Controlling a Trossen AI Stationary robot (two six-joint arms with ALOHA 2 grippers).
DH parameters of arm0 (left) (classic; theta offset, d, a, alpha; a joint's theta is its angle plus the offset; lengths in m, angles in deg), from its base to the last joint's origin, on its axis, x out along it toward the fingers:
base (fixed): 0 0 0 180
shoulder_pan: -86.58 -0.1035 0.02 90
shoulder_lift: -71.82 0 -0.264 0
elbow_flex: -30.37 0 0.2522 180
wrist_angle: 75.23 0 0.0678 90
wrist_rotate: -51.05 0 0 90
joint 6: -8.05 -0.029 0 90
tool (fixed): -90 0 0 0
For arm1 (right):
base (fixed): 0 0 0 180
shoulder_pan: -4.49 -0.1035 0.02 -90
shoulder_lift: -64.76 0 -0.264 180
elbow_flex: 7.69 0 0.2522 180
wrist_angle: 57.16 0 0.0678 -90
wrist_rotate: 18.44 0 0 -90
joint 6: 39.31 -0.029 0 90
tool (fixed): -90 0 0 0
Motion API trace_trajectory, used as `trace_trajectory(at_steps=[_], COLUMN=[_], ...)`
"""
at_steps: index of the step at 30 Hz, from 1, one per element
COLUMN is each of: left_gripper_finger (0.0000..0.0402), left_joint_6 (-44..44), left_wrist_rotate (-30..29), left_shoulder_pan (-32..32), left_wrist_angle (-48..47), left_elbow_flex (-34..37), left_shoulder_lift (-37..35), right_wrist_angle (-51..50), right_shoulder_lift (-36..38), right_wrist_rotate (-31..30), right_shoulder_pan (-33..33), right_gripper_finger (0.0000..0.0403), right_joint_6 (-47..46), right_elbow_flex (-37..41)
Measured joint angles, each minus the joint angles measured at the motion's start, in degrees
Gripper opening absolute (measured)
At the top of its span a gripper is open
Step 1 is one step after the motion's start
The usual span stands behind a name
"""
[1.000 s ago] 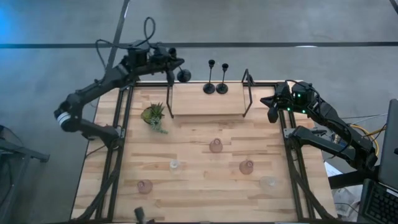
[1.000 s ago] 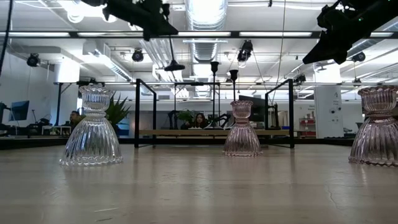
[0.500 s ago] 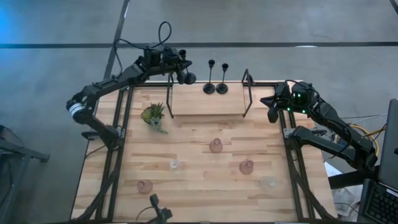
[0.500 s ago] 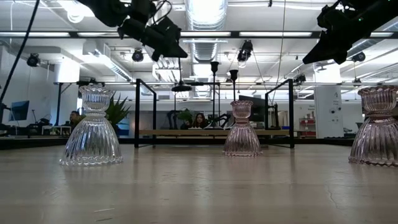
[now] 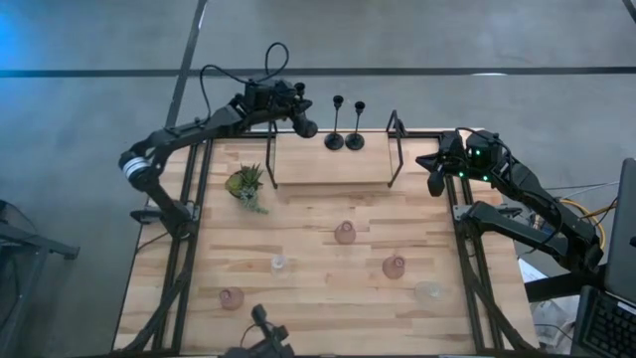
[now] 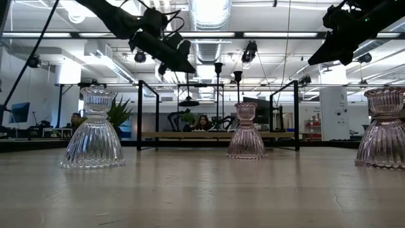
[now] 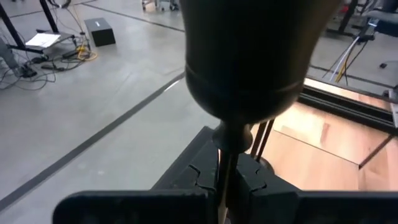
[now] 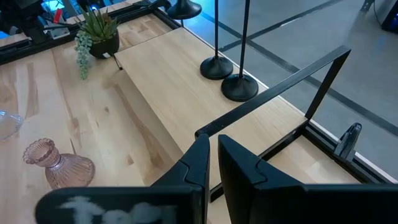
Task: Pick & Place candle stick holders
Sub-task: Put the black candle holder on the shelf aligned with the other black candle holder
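Left claw (image 5: 298,111) was up over the far edge of the table (image 5: 308,249), at the left end of the raised shelf (image 5: 328,164), fingers (image 7: 202,174) clamped on the thin stem of a black candle stick holder (image 5: 304,127). The holder hung in the air, not touching the shelf; in the low view its round base (image 6: 188,102) floated level under the claw. Left wrist view was mostly filled by the holder's dark cup (image 7: 252,56), with the stem pinched between the fingers

Two more black stemmed holders (image 5: 335,141) (image 5: 355,141) stood upright side by side on the far part of the shelf, bases just beside each other, right of the held one. Same pair seen in the right wrist view (image 8: 216,67) (image 8: 240,87)

Right claw (image 5: 434,171) hovered over the table's right edge near the shelf's right frame post (image 5: 394,149), fingers (image 8: 198,163) together, nothing held

Glass holders sat on the open table: pink ones (image 5: 345,233) (image 5: 395,267) (image 5: 231,297), clear ones (image 5: 279,264) (image 5: 428,291), all well apart from each other. Small green plant (image 5: 245,185) sat near the shelf's left end
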Motion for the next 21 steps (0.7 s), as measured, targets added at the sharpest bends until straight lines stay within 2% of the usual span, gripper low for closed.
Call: trace_trajectory(at_steps=[8,11,21], left_gripper_finger=[0.0010,0.0010,0.0010], left_joint_6=[0.2,0.2,1.1], left_wrist_rotate=[-2.8,-5.7,-6.4], left_shoulder_pan=[0.9,1.2,1.3], left_wrist_angle=[0.7,1.5,3.7], left_elbow_flex=[0.2,0.9,2.9], left_shoulder_lift=[2.1,2.5,2.9], right_wrist_angle=[0.0,0.0,0.0], right_shoulder_lift=[0.0,0.0,0.0], right_wrist_rotate=[0.0,0.0,0.0], right_shoulder_pan=[0.0,0.0,0.0], right_gripper_finger=[0.0029,0.0029,0.0029], right_joint_6=[-0.1,0.0,0.0], right_elbow_flex=[0.0,0.0,0.0])
